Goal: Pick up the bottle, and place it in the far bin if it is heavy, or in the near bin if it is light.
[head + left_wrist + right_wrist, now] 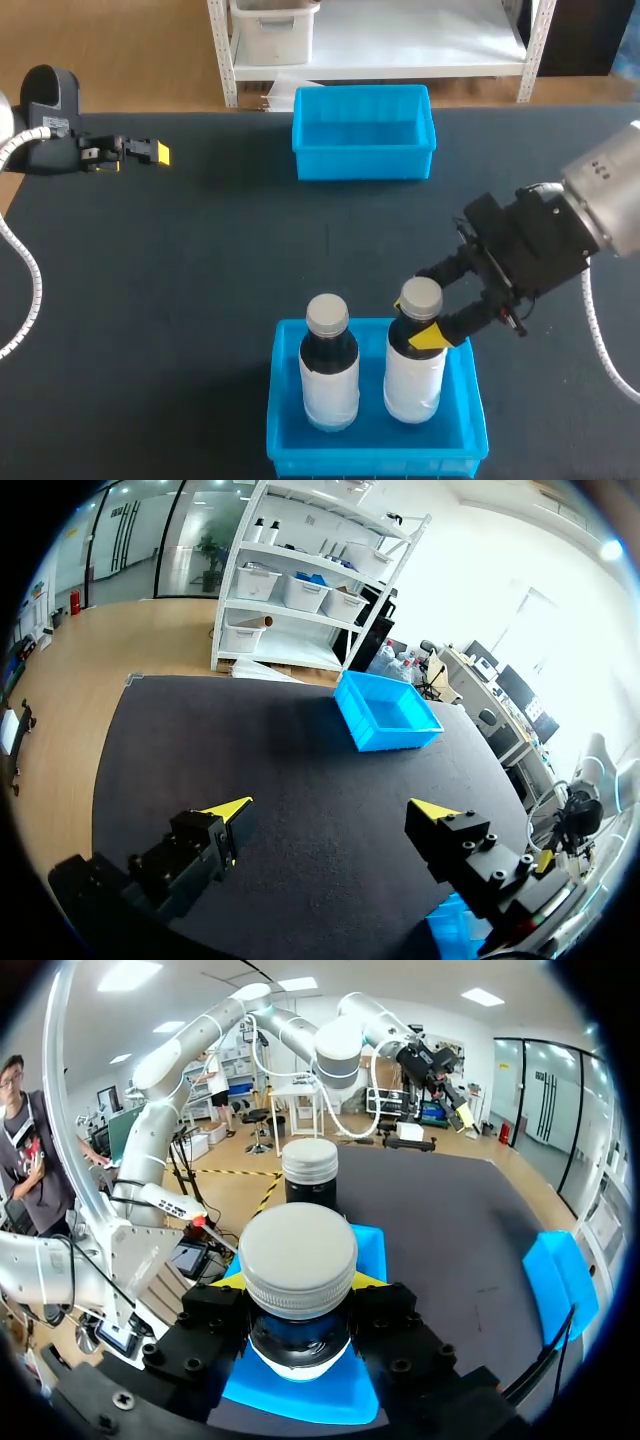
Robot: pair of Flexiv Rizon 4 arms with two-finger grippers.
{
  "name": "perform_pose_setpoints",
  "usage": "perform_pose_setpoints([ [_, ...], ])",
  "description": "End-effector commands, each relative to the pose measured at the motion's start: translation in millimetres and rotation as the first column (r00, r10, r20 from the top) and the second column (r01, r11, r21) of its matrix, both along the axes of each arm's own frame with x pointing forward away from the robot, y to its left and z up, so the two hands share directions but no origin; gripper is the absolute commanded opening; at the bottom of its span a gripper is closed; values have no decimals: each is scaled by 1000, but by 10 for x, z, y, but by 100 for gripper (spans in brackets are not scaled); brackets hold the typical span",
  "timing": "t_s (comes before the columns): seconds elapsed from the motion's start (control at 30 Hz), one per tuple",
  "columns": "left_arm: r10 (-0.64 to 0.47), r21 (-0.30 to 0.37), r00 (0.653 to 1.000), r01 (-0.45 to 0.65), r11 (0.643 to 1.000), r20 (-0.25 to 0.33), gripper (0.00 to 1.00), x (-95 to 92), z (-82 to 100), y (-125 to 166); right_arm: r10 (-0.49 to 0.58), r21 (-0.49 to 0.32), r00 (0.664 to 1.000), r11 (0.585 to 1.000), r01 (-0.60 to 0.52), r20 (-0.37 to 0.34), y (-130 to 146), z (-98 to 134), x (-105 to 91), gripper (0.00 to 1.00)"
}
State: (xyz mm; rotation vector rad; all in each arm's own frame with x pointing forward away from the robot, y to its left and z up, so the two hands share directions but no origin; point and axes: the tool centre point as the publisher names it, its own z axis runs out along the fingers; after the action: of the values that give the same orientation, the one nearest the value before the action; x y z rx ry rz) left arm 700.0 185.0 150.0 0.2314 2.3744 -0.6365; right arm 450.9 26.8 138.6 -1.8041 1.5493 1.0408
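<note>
My right gripper (415, 322) clamps the upright bottle (415, 380) by its neck inside the near bin (380, 462); my left gripper (156, 153), fingers apart, is far from it.

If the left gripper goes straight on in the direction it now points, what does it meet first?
Probably the table top: the left gripper points down at a slant toward it, with nothing between.
</note>
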Motion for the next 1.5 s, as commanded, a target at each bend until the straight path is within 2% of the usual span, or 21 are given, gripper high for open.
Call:
perform_pose_setpoints([
  [0.03,0,0,1000,0,1000,0,100,0,0,0,-1,6,1000,1000,1,2,-3,-23,4,0],
  [0.3,0,0,1000,0,1000,0,100,0,0,0,6,6,1000,1000,-6,1,0,-55,-5,0],
  [0.37,0,0,1000,0,1000,0,100,0,0,0,6,5,1000,1000,-6,0,1,-56,-6,17],
  [0.4,0,0,1000,0,1000,0,100,0,0,0,7,4,1000,1000,-7,0,2,-56,-6,21],
  [0.47,0,0,1000,0,1000,0,100,0,0,0,9,2,1000,1000,-9,-1,2,-57,-6,36],
  [0.6,0,0,1000,0,1000,0,100,0,0,0,11,-2,1000,1000,-11,-1,4,-64,-1,48],
  [0.7,0,0,1000,0,1000,0,100,0,0,0,13,-4,1000,1000,-13,-1,5,-68,0,95],
  [0.73,0,0,1000,0,1000,0,100,0,0,0,14,-6,1000,1000,-14,-1,5,-69,0,100],
  [1.2,0,0,1000,0,1000,0,100,0,0,0,31,-40,999,999,-32,-3,-76,-38,50,100],
  [1.37,0,0,1000,0,1000,0,100,0,0,0,51,-107,998,993,-48,29,-333,5,146,100],
  [1.5,0,0,1000,0,1000,0,100,0,0,0,-3,-176,998,984,14,60,-666,10,300,100],
])
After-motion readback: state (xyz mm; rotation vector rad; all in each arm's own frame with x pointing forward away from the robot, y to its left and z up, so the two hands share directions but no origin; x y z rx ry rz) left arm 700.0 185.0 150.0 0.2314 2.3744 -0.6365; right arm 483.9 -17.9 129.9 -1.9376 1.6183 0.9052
